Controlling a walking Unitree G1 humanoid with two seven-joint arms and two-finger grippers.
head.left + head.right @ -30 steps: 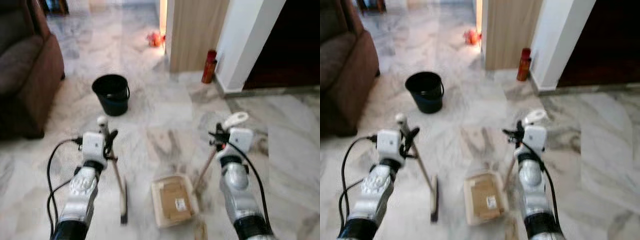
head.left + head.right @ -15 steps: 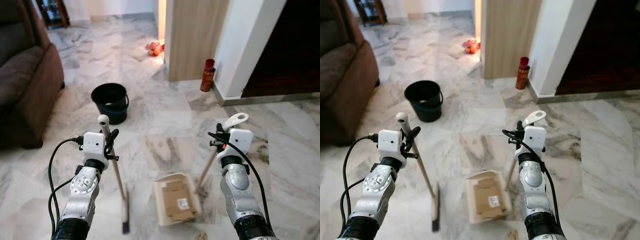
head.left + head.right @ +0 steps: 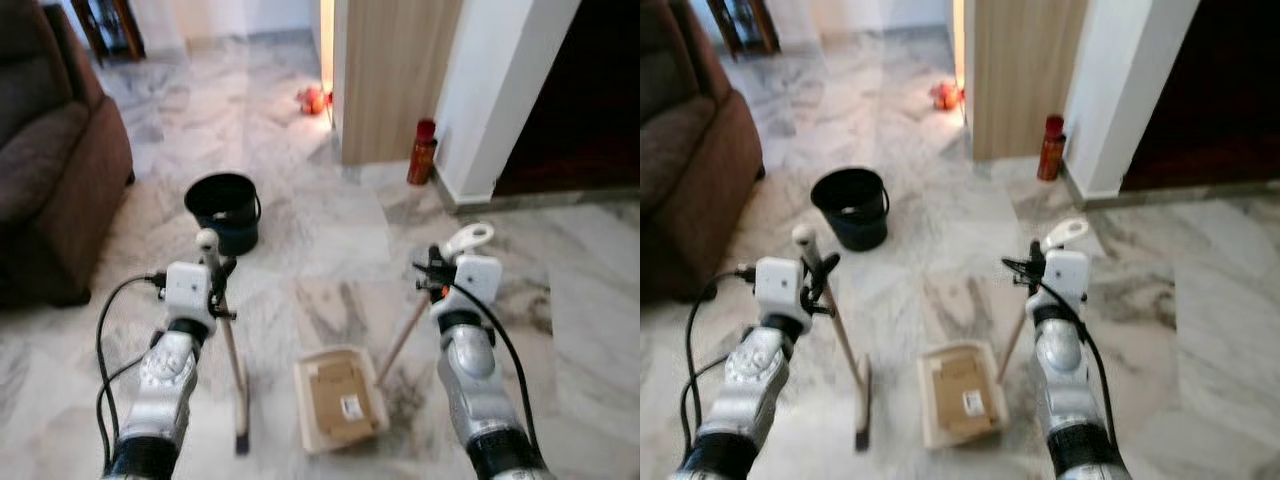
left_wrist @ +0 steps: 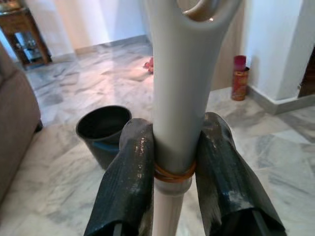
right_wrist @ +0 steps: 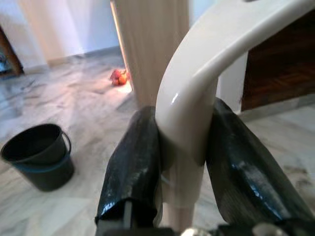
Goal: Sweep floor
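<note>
My left gripper [image 3: 216,276] is shut on the pale top end of a broom handle [image 4: 174,98], and its black fingers [image 4: 129,172] clamp it from both sides. The wooden stick runs down to the broom head [image 3: 241,428] on the marble floor. My right gripper [image 3: 436,274] is shut on the cream looped grip [image 5: 197,93] of a long-handled dustpan [image 3: 338,402]. The pan lies flat on the floor between my arms with a flat piece of cardboard [image 3: 340,395] in it. The broom head is to the left of the pan, a short gap apart.
A black bucket [image 3: 224,210] stands on the floor ahead of the broom. A brown sofa [image 3: 50,180] fills the left side. A wooden pillar [image 3: 395,75] and a white wall corner [image 3: 495,95] rise ahead on the right, with a red canister [image 3: 422,152] at their base. A small orange object [image 3: 312,99] lies further back.
The dustpan has slid a little to the left on the floor, and the broom head with it. Both grippers keep their hold. The view has wobbled slightly.
</note>
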